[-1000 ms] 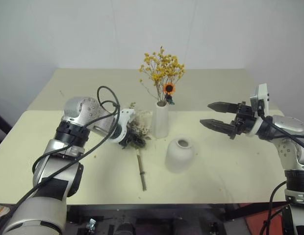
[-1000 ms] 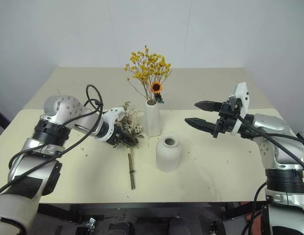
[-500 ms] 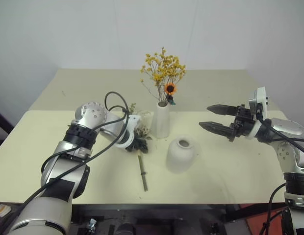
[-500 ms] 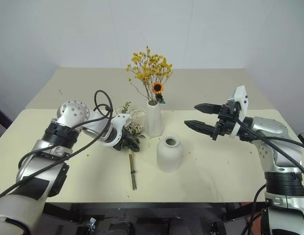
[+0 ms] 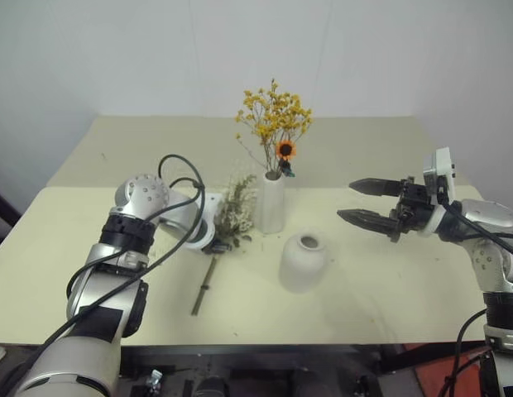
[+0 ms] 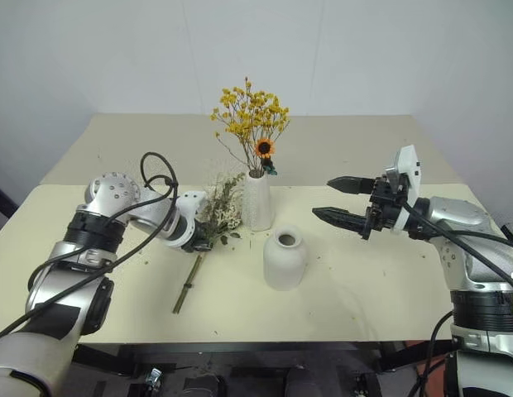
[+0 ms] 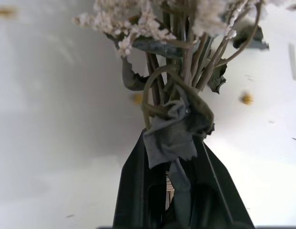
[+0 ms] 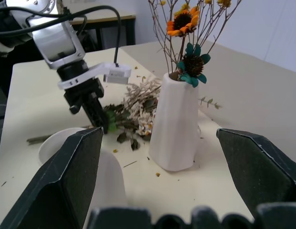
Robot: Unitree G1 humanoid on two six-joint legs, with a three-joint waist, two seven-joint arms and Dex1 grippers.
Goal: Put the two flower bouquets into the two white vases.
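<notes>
Gripping the cream bouquet (image 6: 217, 208) at its taped stems, your left fingers (image 7: 138, 186) held it aslant, blooms toward the tall vase (image 6: 284, 260); right fingers (image 6: 335, 198) gaped.

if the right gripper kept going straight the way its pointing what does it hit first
Most likely the tall white vase holding the yellow bouquet. The right gripper, open, points level toward it in the right wrist view, with the round vase lower and off to one side. Depth is unclear, so it might pass just beside it.

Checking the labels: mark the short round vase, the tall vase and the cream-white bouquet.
short round vase (image 5: 304, 263), left eye view, its belly.
tall vase (image 5: 270, 207), left eye view, mid-body.
cream-white bouquet (image 6: 222, 208), right eye view, its sprigs.
</notes>
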